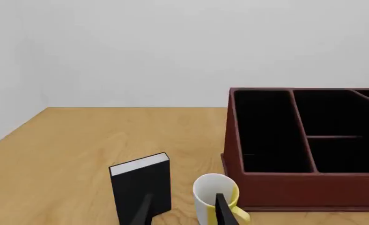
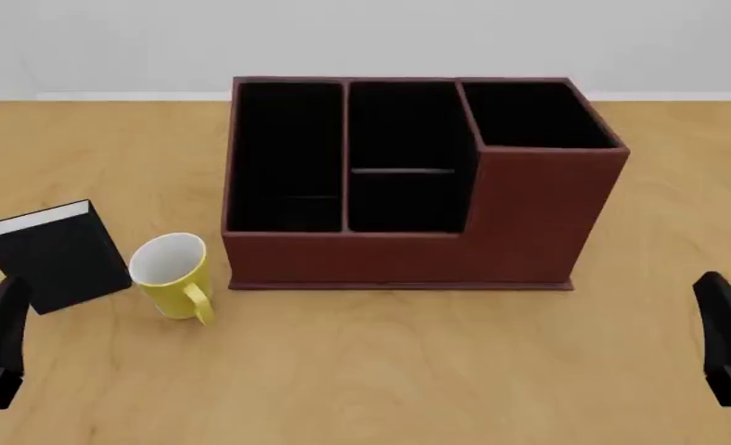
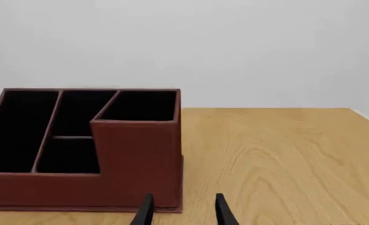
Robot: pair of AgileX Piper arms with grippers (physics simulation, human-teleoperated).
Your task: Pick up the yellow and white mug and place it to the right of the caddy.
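The yellow and white mug (image 2: pixel 172 275) is a small cylinder, yellow outside and white inside, with a yellow loop handle that points toward the near edge of the wooden table (image 2: pixel 391 371); it stands upright just beside the left front corner of the caddy (image 2: pixel 405 185), and I cannot tell if the two touch. The caddy is a large reddish-brown box with black compartments and a taller right section, and a black book (image 2: pixel 57 256) with white pages stands close on the other side of the mug. The left gripper (image 1: pixel 181 212) is low at the near left with its fingers apart and nothing between them, and the right gripper (image 3: pixel 183 211) is at the near right, also parted and empty.
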